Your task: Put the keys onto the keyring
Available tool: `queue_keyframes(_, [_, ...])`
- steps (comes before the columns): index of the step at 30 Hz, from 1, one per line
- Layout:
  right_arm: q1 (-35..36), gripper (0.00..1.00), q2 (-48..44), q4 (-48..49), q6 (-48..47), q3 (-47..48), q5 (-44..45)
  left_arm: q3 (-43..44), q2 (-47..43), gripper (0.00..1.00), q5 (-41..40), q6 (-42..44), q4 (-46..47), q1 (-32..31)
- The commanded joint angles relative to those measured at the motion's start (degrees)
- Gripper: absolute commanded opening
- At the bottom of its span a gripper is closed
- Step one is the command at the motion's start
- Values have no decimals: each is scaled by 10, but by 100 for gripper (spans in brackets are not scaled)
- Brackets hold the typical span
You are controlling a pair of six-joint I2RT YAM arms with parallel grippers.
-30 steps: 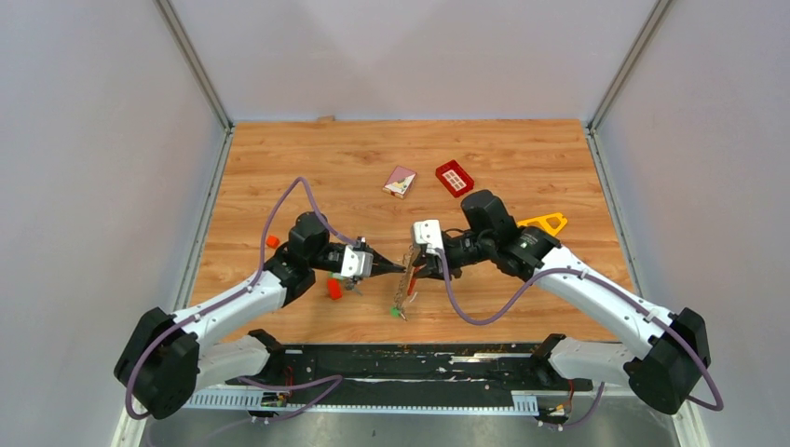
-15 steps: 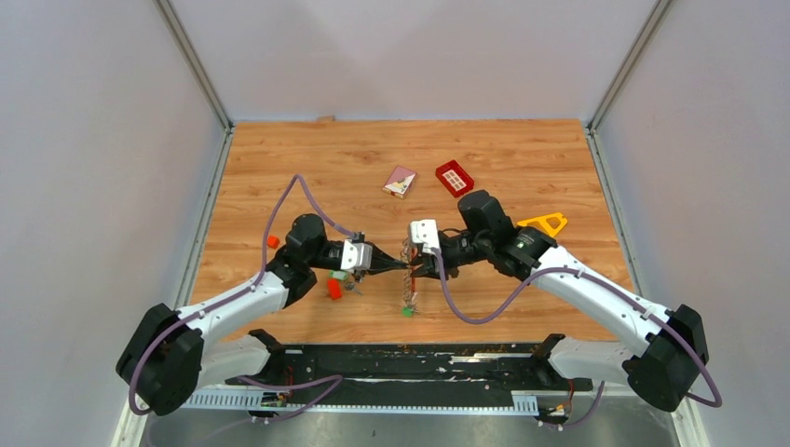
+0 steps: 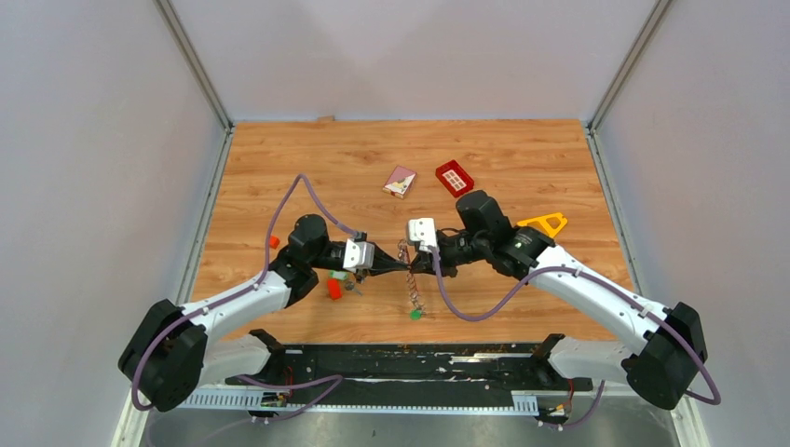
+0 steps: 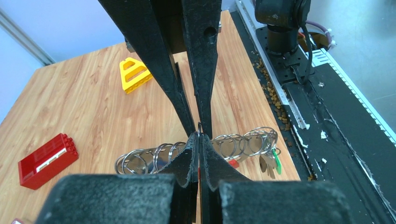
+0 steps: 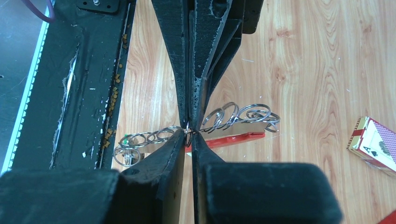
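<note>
Both arms meet tip to tip over the near middle of the table (image 3: 307, 158). The left gripper (image 4: 198, 140) is clamped fully shut on one wire ring partway along the keyring (image 3: 411, 291). The right gripper (image 5: 188, 136) comes in from the opposite side onto the same spot, jaws drawn in to a thin slit with the ring wire between the tips, so it looks like a pinch too. I read this as a two-point hold: one arm anchors the ring, the other steadies or pries the coil so a key can slide on. The keyring is off the wood at the pinch and drapes to both sides of the tips in the wrist views. In the overhead it runs toward the arm bases with a green-headed key (image 3: 416, 314) at its near end, apparently already attached; I can't tell if that end touches the table. Gripping at the very fingertips makes sense, since the wire is thin and only the tips reach one ring without fouling its neighbours. Small bits sit by the red block (image 3: 333, 289) near the left wrist, possibly more keys, too small to call. My guess is threading is in hand and not finished. Risk: the wire slips a pinch and the chain drops.
</note>
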Motion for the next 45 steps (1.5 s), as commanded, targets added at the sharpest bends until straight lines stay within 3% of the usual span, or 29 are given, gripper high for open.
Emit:
queue_keyframes(1, [5, 8, 3, 26, 5, 6, 4, -2, 3, 0, -1, -15, 36, -7])
queue_keyframes(4, [6, 0, 0, 28, 0, 4, 8, -2, 4, 0, 0, -15, 36, -6])
queue_keyframes(8, [6, 0, -11, 19, -30, 2, 14, 0, 3, 0, 3, -3, 23, -6])
queue_keyframes(11, [10, 0, -34, 10, -89, -11, 25, 20, 2, 0, 11, 40, -44, -7])
queue_keyframes(17, [22, 0, -92, 32, -215, -68, 94, 109, 6, 39, 18, 241, -328, -6])
queue_keyframes(20, [27, 0, -110, 45, -245, -88, 116, 140, 8, 56, 10, 294, -408, -7])
queue_keyframes(23, [35, 0, -127, 57, -264, -105, 130, 156, 10, 65, -2, 315, -443, -6])
queue_keyframes(37, [63, 0, -211, 163, -405, -210, 248, 188, 25, 64, -60, 324, -500, -7])
queue_keyframes(45, [65, 0, -231, 160, -370, -209, 239, 183, 30, 60, -67, 314, -488, -7])
